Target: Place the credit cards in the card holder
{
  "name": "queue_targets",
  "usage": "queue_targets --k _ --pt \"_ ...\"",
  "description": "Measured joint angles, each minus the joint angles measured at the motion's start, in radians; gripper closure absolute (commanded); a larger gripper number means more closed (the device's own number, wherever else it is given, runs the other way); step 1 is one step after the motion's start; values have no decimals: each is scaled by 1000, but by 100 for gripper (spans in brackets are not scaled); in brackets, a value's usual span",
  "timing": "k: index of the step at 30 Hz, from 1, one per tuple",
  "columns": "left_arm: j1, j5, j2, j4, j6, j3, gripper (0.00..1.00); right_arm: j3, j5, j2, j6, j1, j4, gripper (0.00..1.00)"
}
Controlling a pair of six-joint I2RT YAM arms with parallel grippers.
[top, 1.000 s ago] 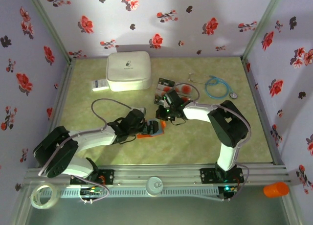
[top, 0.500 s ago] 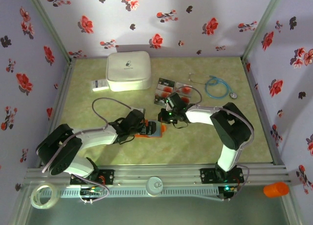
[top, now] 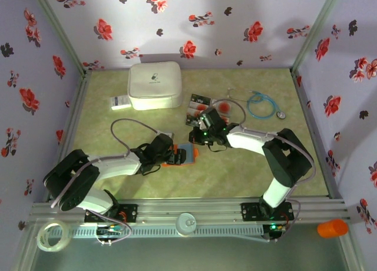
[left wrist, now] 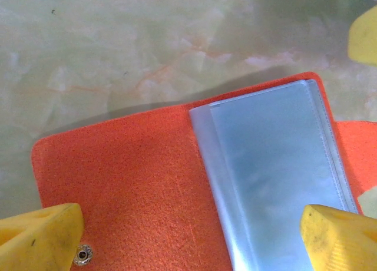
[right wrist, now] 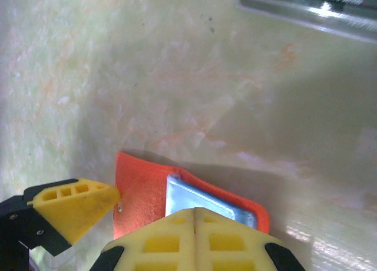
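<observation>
Holds left gripper [left wrist: 188,238] low, fingers spread wide astride the open card holder [left wrist: 135,182] near table centre. Angles right gripper [right wrist: 194,233] down just behind it, fingers pressed together. Places credit cards [top: 199,108] farther back on the green marbled table [top: 118,182], inside floral walls [top: 235,23].

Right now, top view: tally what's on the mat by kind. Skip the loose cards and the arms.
White case: 1
Label: 1
Stethoscope: 1
Card holder: 1
Total: 4
</observation>
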Motion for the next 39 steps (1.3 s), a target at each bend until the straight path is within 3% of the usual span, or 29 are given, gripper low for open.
queue_targets --k 13,28,39 --pt "0 -15 0 0 12 0 4 -1 10 113 1 22 7 100" --pt "5 -24 0 1 18 -9 2 -12 -32 150 64 35 132 100" --pt "5 -50 19 22 34 -16 12 -21 -48 155 103 35 177 100"
